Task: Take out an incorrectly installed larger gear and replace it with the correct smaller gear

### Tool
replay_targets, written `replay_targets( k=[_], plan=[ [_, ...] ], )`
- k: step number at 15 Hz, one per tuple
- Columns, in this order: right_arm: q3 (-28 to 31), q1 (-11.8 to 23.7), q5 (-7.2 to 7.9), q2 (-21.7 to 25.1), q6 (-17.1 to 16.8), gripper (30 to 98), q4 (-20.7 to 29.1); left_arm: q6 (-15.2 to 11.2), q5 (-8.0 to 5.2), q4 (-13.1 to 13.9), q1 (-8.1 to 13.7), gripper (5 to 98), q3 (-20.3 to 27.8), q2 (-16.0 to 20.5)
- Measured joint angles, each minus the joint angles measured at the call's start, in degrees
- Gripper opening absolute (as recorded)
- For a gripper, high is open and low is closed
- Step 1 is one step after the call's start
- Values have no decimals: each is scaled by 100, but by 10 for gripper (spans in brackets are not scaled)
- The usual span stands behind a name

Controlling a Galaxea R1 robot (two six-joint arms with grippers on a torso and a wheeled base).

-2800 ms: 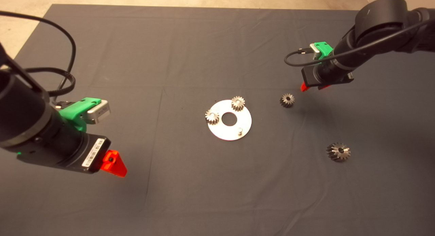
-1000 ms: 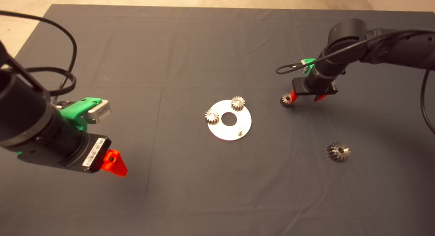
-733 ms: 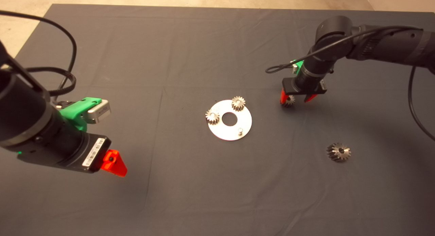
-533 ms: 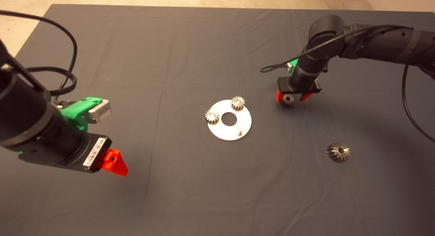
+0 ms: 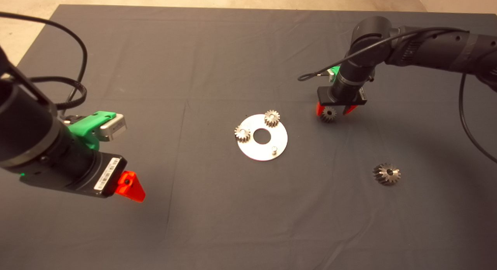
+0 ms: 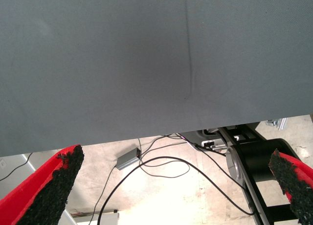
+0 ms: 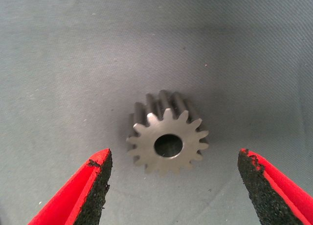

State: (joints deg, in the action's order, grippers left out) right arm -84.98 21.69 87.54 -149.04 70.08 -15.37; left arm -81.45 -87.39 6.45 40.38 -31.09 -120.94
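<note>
Your right gripper (image 5: 331,110) has moved in and now straddles the smaller gear (image 5: 329,114), fingers spread, right of the plate (image 5: 268,149); the larger gear (image 5: 386,173) lies farther right. Left gripper (image 5: 131,187) waits, parted.

Dark mat (image 5: 217,60) covers the table. Round metal plate (image 5: 268,150) with centre hole lies mid-mat, carrying two small gears (image 5: 272,117) (image 5: 242,133) and one bare pin (image 5: 274,148). Cables (image 6: 161,164) and a small grey box (image 6: 128,159) lie on the floor.

Smaller gear (image 7: 167,142) flat on mat; larger gear (image 5: 386,173) well apart.
</note>
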Motion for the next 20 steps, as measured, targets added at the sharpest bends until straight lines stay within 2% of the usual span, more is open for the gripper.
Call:
replay_targets(
  k=[4,8,14,17,18,20],
  plan=[
    [-184,-44,-3,-2,-127,681,-2,-1,0,0,-2,979,11,12],
    [-210,-232,2,-21,-136,681,-6,-2,-6,0,0,979,11,13],
    [-229,-232,20,-51,-182,681,-9,0,-1,1,0,979,11,13],
    [-325,-218,107,-202,-234,681,-67,2,-1,0,0,979,5,11],
    [-336,-217,41,-258,-239,681,-67,5,0,0,0,979,5,2],
    [-364,-210,49,-381,-258,681,-67,5,-1,0,0,979,5,0]
  ],
)
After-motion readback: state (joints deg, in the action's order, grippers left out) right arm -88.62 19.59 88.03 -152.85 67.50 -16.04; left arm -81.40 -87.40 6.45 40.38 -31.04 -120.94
